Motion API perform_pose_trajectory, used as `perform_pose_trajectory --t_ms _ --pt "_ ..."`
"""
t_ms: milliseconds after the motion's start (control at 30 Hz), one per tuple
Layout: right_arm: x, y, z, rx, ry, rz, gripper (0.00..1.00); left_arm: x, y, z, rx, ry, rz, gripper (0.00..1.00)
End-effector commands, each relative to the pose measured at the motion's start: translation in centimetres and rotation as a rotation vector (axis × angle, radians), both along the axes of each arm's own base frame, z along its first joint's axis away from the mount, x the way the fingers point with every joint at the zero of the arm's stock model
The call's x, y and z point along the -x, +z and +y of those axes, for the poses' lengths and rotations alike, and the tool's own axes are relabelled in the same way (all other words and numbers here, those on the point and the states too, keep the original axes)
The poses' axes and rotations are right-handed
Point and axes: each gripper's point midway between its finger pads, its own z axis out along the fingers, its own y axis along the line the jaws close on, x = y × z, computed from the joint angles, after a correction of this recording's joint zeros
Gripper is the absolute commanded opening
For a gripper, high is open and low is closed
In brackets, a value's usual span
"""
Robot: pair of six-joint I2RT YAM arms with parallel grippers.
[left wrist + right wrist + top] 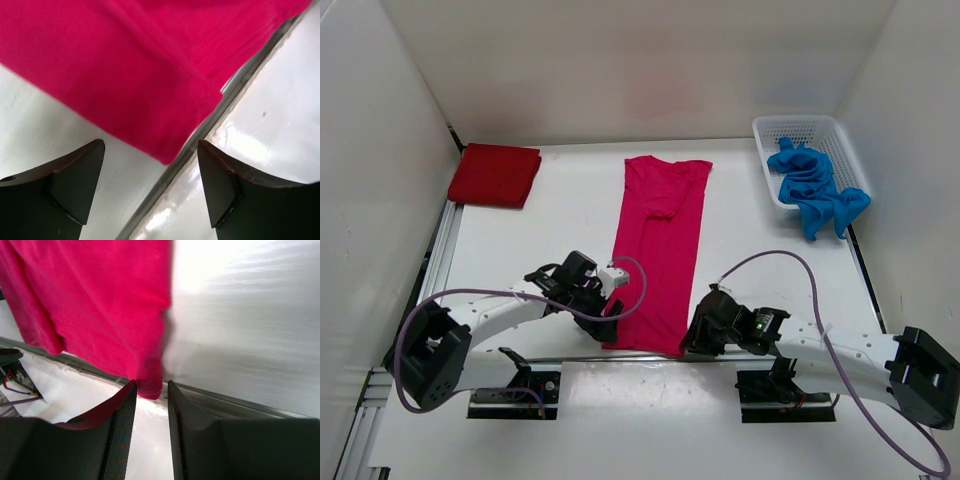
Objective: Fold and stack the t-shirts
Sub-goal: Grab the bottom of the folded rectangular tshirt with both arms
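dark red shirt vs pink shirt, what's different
The dark red t-shirt is folded into a rectangle at far left; the pink t-shirt lies as a long strip mid-table. The left gripper and right gripper sit at the pink t-shirt's near hem, far from the dark red t-shirt. Both lie flat.

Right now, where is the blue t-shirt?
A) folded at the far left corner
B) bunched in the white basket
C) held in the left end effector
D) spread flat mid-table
B: the blue t-shirt lies crumpled in the white basket at the far right, one end draped over its near rim.
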Motion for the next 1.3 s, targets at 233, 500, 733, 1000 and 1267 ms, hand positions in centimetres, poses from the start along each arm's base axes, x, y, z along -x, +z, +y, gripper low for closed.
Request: perform_pose_trajectory --t_ms 233,500,733,1000,1267 --pt "-0.5 -0.1 -0.3 0.025 -0.005 -0.033 0.40 1.3 -2.5 0.5 -0.006 -0.014 0.060 0.50" --pt "-0.8 1.1 1.2 0.033 0.043 -0.051 0.43 3.9 -3.4 1.0 -0.023 -0.054 0.167 0.66" --pt "-0.7 1.0 1.1 0.041 0.043 -0.047 0.43 2.6 -3.2 4.1 -0.301 -0.002 0.167 0.63" --pt "-0.9 0.9 1.0 0.048 0.045 -0.059 0.43 3.6 -2.6 6.4 -0.451 -0.004 0.223 0.66" --pt "-0.8 0.8 0.7 0.059 0.054 -0.060 0.43 2.0 -2.1 1.7 -0.293 -0.033 0.261 0.70"
